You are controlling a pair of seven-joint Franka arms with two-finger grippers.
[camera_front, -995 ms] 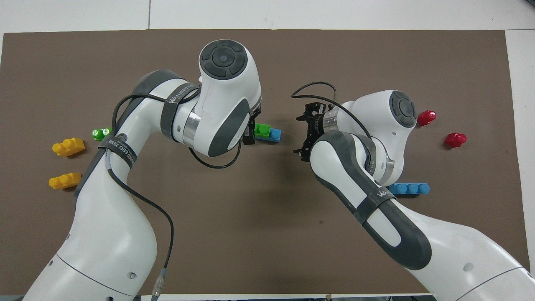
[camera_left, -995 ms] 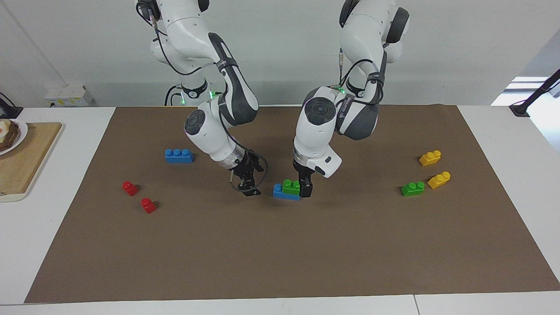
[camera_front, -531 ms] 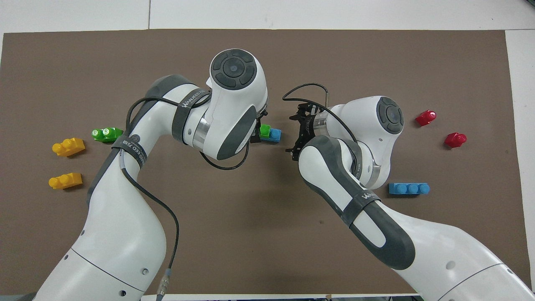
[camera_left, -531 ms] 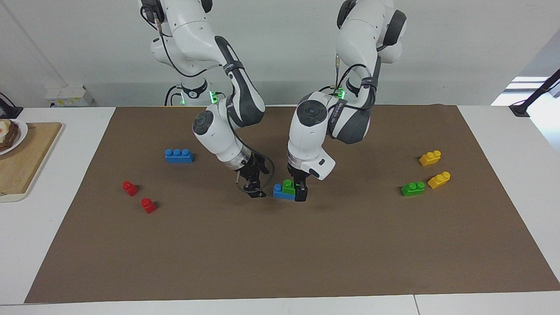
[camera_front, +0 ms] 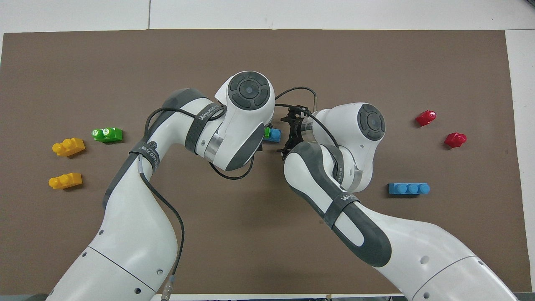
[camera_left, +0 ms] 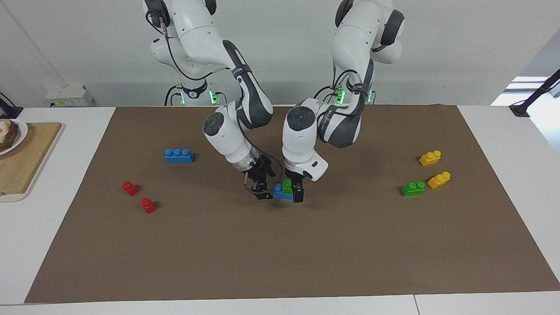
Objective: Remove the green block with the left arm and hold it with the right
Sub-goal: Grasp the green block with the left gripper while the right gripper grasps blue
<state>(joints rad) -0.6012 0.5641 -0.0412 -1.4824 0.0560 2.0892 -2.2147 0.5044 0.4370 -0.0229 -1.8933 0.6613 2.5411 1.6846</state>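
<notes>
The green block (camera_left: 287,185) sits on a blue brick (camera_left: 280,193) at the middle of the brown mat (camera_left: 280,253). In the overhead view only a sliver of the green block (camera_front: 267,132) and the blue brick's end (camera_front: 275,134) show. My left gripper (camera_left: 296,193) is down at the green block and covers the part toward the left arm's end of the table. My right gripper (camera_left: 263,191) is low beside the blue brick's free end, toward the right arm's end of the table. It also shows in the overhead view (camera_front: 289,136).
A second green block (camera_left: 412,188) and two yellow blocks (camera_left: 430,158) (camera_left: 439,180) lie toward the left arm's end. A blue three-stud brick (camera_left: 179,155) and two red blocks (camera_left: 130,188) (camera_left: 148,205) lie toward the right arm's end. A wooden board (camera_left: 26,162) lies off the mat.
Both grippers have closed in on the stack. The left gripper has slid over more of the green block, and the right gripper has come up beside the blue brick's end.
</notes>
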